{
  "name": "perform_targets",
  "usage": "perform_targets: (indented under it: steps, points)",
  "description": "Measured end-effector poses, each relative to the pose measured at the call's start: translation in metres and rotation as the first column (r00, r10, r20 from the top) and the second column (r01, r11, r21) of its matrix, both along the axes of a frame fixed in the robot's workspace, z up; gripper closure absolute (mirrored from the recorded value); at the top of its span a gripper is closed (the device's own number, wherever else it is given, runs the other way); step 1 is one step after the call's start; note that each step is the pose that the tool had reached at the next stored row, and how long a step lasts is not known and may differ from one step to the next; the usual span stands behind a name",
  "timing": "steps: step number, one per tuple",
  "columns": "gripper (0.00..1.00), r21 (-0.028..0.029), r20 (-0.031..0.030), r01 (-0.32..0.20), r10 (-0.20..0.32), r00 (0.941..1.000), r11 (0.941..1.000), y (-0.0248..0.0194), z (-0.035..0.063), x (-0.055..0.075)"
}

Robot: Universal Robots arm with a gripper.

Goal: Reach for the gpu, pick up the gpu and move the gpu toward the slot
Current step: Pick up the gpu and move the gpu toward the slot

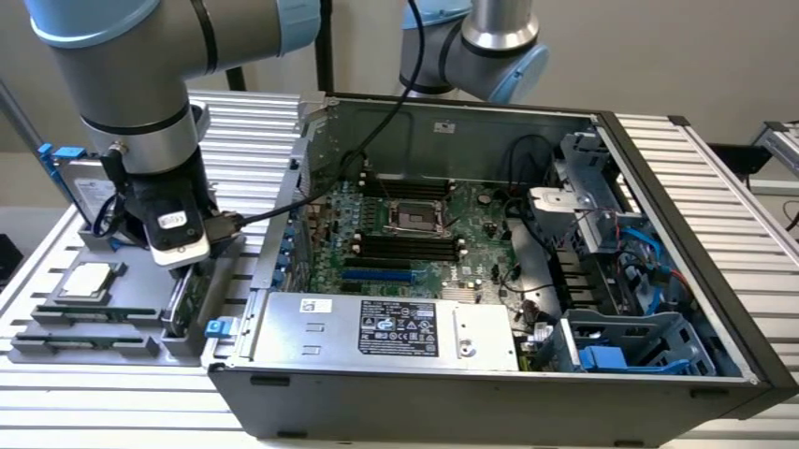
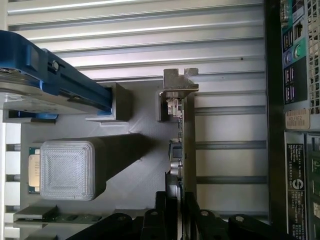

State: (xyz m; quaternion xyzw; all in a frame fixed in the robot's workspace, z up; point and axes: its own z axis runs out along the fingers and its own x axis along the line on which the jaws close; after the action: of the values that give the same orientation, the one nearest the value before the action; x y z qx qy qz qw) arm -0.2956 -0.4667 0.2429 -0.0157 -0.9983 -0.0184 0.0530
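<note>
Black gripper straddled the thin green gpu card, edge-up along one edge of the grey holder, stretching straight ahead; we couldn't tell its grip

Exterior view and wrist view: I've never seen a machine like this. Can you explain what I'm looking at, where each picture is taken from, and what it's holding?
The grey and blue machine is a robot arm with a gripper at its end. The exterior view comes from a camera off the arm. The wrist view comes from a camera on the arm's wrist, looking along the gripper. On the slatted metal table lies an open computer case with its motherboard exposed. Beside it, on the exterior view's left, a grey holder carries a hard drive, a CPU chip and the gpu, a thin card standing on edge. The gripper is down at that card. Whether it grips it I cannot tell.
</note>
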Motion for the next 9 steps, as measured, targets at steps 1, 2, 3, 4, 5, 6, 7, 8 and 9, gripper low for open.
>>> perform_targets:
  steps: [1,2,3,4,5,6,7,8,9]
  points:
    - [0.74,-0.0003,0.0001,-0.003,0.003,1.0,1.0,0.0,0.0,-0.0001]
    - [0.74,-0.001,0.0001,-0.007,0.007,1.0,1.0,0.0,0.0001,-0.0003]
    - [0.74,-0.0018,0.0003,-0.011,0.011,0.9999,0.9999,0.0,0.0001,-0.0005]
    - [0.74,-0.0028,0.0007,-0.015,0.015,0.9999,0.9999,0.0,0.0001,-0.0008]
    - [0.74,-0.0038,0.0013,-0.019,0.019,0.9998,0.9998,0.0001,0.0001,-0.0011]
    - [0.74,-0.0049,0.002,-0.023,0.023,0.9997,0.9997,0.0001,0.0001,-0.0014]
    - [0.74,-0.0064,0.003,-0.027,0.027,0.9996,0.9996,0.0001,0.0001,-0.0018]
    - [0.74,-0.0077,0.004,-0.031,0.031,0.9995,0.9995,0.0003,0.0002,-0.0022]
    - [0.74,-0.0089,0.0049,-0.036,0.036,0.9993,0.9993,0.0005,0.0001,-0.0025]
